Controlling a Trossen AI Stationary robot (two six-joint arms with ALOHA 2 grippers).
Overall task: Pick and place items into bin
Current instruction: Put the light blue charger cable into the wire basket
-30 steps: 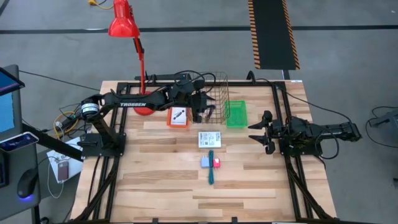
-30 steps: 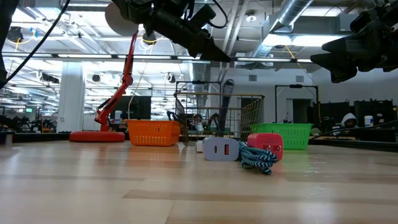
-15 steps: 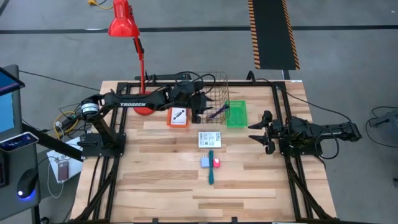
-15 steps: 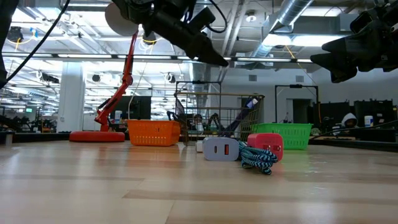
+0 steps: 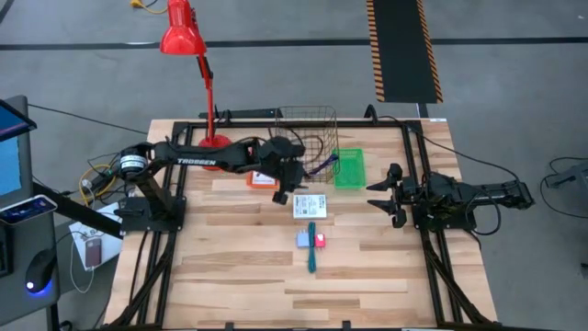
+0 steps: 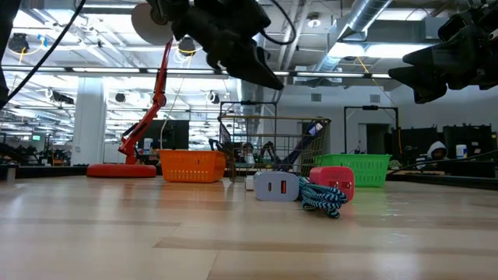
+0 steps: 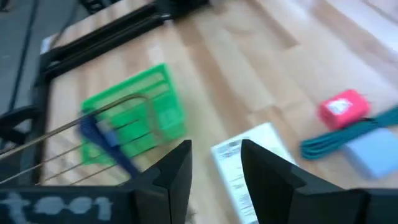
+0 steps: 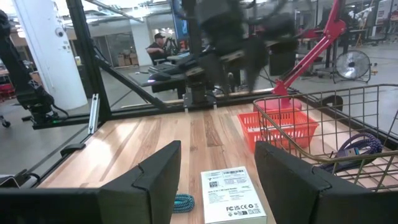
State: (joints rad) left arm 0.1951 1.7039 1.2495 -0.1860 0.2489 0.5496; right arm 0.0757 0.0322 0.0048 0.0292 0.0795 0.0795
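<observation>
My left gripper (image 5: 288, 187) hangs open and empty above the table, between the orange bin (image 5: 262, 176) and the white printed card (image 5: 310, 205). In its wrist view the card (image 7: 239, 171) lies flat beyond the open fingers. A blue braided cord (image 5: 322, 166) leans on the wire basket's rim (image 6: 272, 119). The blue-grey block (image 5: 303, 239), the pink-red block (image 5: 320, 240) and a teal cord (image 5: 312, 253) lie together on the table. My right gripper (image 5: 390, 196) waits open at the table's right side, raised.
The green bin (image 5: 348, 168) stands right of the wire basket (image 5: 308, 136), the orange bin left of it. A red desk lamp (image 5: 188, 37) stands at the far left. Black frame rails run along the table's left and right edges. A person sits far behind (image 6: 436, 152).
My left gripper has moved from over the wire basket toward the table's near edge and now hangs nearer the white card. The blue cord, upright in the basket a second ago, has tipped over and leans on the rim.
</observation>
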